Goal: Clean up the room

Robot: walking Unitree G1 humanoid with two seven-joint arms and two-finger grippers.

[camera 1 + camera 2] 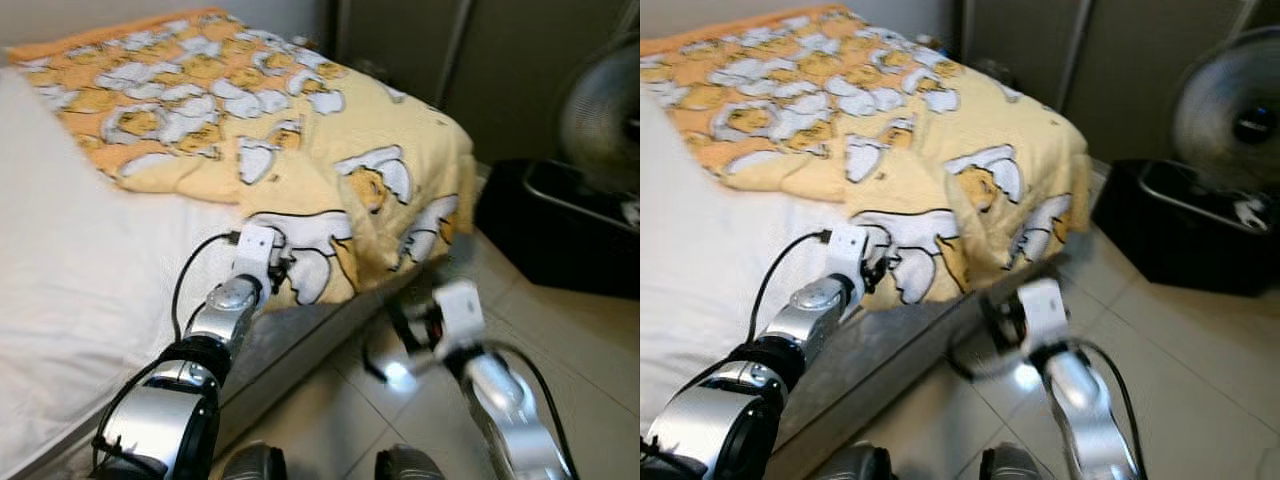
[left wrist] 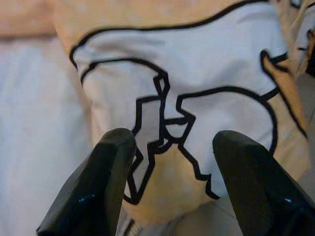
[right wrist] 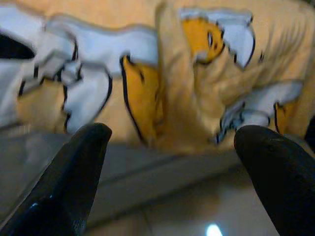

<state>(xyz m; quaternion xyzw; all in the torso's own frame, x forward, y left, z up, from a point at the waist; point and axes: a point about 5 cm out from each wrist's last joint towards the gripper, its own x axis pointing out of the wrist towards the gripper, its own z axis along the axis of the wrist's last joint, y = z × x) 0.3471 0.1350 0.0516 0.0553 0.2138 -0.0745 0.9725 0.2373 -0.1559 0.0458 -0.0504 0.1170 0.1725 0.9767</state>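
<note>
A: Item one, the largest?

B: Bed (image 1: 70, 300), covered in a white sheet (image 1: 60, 220). Its grey side panel (image 1: 890, 350) is seen along the near edge, above the tiled floor (image 1: 1200, 370).

A: Item two?

B: Blanket (image 1: 300, 130), yellow and orange, printed with white and yellow cartoon figures outlined in black. It is spread over the far part of the bed; one corner is draped over the bed's edge and hangs down the side toward the floor.

A: Further furnishings?

B: A dark bin (image 1: 560, 230) is set on the floor beside the bed, close to the blanket's draped end. A fan (image 1: 1230, 120) is stood at it, blurred.

A: Left claw?

B: Left claw (image 2: 170, 162) is held at the bed's near edge, just at the blanket's hanging corner. Its two black fingers (image 2: 96, 187) are spread, with a white printed patch of the blanket seen between them. Whether the cloth is touched cannot be told.

A: Right claw?

B: Right claw (image 3: 172, 147) is held low over the floor, just beside the bed's side panel and below the blanket's draped corner. Its fingers (image 3: 74, 177) are spread wide, nothing pinched between them. The arm is blurred in the head views.

A: Smallest entry?

B: A bright glint (image 1: 398, 376) of light is noted on the tiles near the right claw.
</note>
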